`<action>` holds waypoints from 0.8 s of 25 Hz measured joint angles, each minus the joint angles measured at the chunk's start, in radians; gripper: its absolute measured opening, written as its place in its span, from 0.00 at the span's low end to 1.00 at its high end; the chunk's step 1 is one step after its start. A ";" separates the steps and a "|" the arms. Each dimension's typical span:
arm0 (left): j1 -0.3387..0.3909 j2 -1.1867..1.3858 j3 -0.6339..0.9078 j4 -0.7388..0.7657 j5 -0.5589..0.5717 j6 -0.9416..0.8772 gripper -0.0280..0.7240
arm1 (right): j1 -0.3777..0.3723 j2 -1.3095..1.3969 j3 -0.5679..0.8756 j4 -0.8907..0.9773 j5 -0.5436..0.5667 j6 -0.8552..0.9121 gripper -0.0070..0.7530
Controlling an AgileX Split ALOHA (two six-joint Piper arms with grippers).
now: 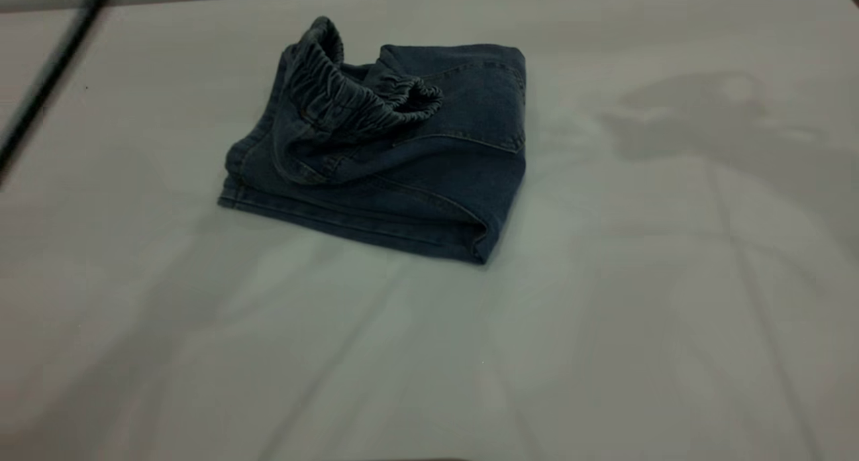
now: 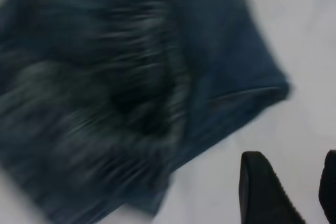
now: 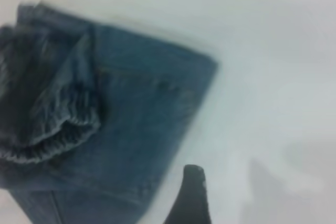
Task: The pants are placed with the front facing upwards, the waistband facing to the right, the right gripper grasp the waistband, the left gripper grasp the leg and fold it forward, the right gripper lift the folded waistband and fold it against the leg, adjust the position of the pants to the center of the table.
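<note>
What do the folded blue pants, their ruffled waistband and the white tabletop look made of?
The folded blue pants: apparently denim, matte, with stitched seams and thick hems. The ruffled waistband: same cloth gathered into tight ridges, probably over elastic. The white tabletop: smooth, matte; its faint crease-like lines leave hard surface or covering open.

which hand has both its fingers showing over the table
The left hand: two dark fingers show apart beside the pants. The right hand shows only one finger.

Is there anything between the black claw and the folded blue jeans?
No. In the left wrist view, only bare white table lies between the left gripper and the folded blue denim pants.
</note>
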 joint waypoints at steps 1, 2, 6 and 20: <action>-0.015 0.033 0.000 -0.012 -0.004 0.024 0.38 | -0.017 -0.016 0.000 0.000 0.013 0.000 0.76; -0.034 0.060 0.000 -0.014 -0.014 0.037 0.38 | -0.028 -0.026 0.000 0.000 0.021 0.000 0.76; -0.080 0.177 0.000 0.020 -0.076 0.006 0.38 | -0.041 -0.051 0.000 0.000 0.046 0.000 0.76; -0.085 0.220 0.000 0.535 -0.167 -0.483 0.38 | -0.041 -0.052 0.000 0.000 0.075 0.001 0.76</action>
